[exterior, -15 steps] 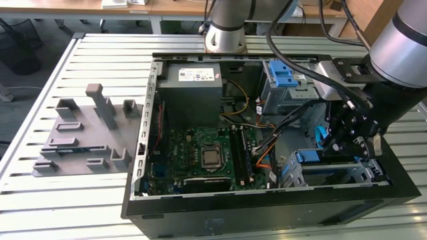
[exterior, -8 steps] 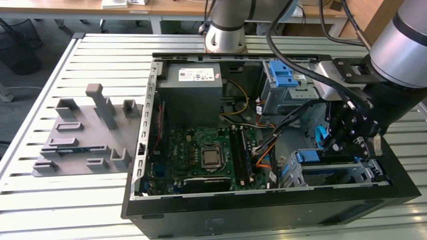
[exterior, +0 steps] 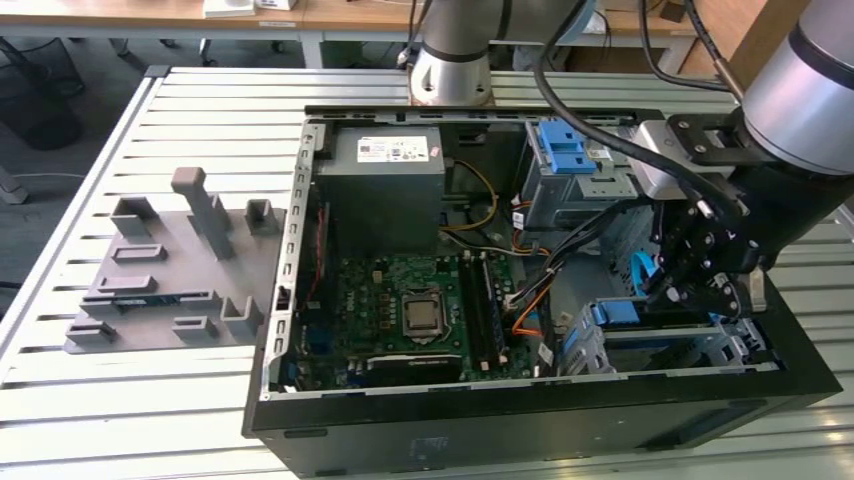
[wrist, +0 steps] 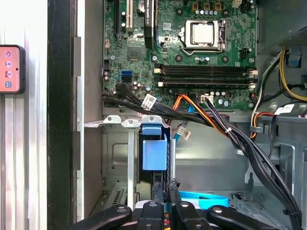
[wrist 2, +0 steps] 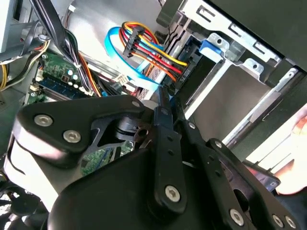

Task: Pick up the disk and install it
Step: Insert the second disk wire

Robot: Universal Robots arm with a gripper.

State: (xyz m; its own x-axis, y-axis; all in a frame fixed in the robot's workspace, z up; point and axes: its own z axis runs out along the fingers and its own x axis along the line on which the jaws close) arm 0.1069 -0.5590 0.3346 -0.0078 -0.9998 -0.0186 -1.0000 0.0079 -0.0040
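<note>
Now | black linkage gripper (exterior: 705, 272) reaching down inside open black computer case (exterior: 534, 440) | fingers (wrist: 164, 194) pinching shut, on what I cannot tell | hanging beside silver metal drive cage (exterior: 727, 345)

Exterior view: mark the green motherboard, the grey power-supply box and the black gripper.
Green motherboard (exterior: 407, 315), exterior view, on the processor socket area.
Grey power-supply box (exterior: 387, 180), exterior view, on its top face below the white sticker.
Black gripper (exterior: 681, 290), exterior view, between its fingertips over the blue-latched drive bay.
</note>
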